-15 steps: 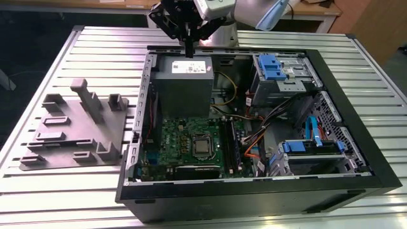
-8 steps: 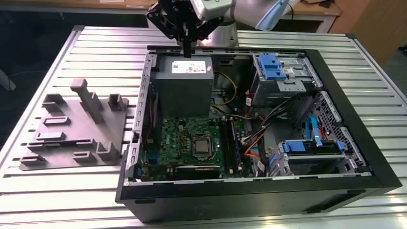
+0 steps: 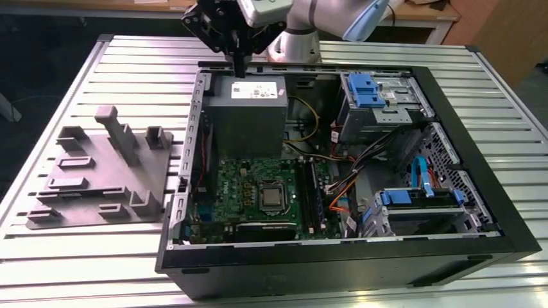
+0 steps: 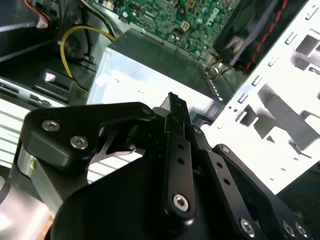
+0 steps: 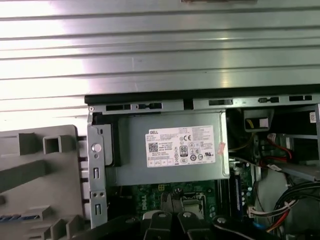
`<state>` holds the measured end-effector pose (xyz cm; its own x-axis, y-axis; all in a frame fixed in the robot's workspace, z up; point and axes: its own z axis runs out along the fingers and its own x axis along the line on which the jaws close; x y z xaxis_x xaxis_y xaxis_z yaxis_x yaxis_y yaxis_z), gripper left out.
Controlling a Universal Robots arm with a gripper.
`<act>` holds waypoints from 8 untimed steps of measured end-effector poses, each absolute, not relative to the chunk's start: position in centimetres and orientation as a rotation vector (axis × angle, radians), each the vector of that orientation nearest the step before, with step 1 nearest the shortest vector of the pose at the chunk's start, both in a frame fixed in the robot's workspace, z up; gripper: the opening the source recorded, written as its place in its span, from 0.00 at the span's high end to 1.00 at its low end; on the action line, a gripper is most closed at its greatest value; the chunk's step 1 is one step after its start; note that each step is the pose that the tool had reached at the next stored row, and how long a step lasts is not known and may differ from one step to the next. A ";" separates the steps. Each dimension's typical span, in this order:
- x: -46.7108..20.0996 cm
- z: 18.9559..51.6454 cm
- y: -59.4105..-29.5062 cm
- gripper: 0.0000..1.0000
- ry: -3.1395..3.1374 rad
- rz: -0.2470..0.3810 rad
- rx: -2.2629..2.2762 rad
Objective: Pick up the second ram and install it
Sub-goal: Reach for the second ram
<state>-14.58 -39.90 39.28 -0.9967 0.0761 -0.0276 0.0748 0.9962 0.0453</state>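
The gripper (image 3: pixel 240 69) hangs in the upper middle of the exterior view, above the far edge of the open computer case (image 3: pixel 484 163). It is directly over the gray power supply (image 3: pixel 244 115). In the second wrist view its jaws look pressed together, with the tips meeting and no board visible between them. As far as the pictures show, the gripper is carrying nothing.

It is well away from both places that matter for this job. The gray holder (image 3: pixel 94 186) lies on the table (image 3: pixel 68 83) at the exterior view's left, beside the case. The black slot rails (image 3: pixel 312 196) run just beside the processor (image 3: pixel 272 197), on the green main board (image 3: pixel 244 186) in the lower middle of the frame.

I cannot tell for certain where the second memory board is. A dark, faintly bluish strip stands among the slot rails and may be a seated board, but it is too small to be sure, or to count how many are there. In the first wrist view, a short bluish strip (image 5: pixel 22 218) sits in the holder and is just as hard to identify.

My judgement is that neither the pick nor the seating is under way at this moment. The arm is moving slowly between stations with nothing in its jaws. These pictures do not settle whether the second board has already been pressed home or has not yet been collected.
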 end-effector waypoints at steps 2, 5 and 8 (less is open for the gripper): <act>-15.2 39.3 -39.9 0.90 3.109 0.069 0.118; -16.0 39.2 -39.9 0.90 3.108 0.069 0.118; -16.9 39.2 -39.9 0.90 3.108 0.069 0.118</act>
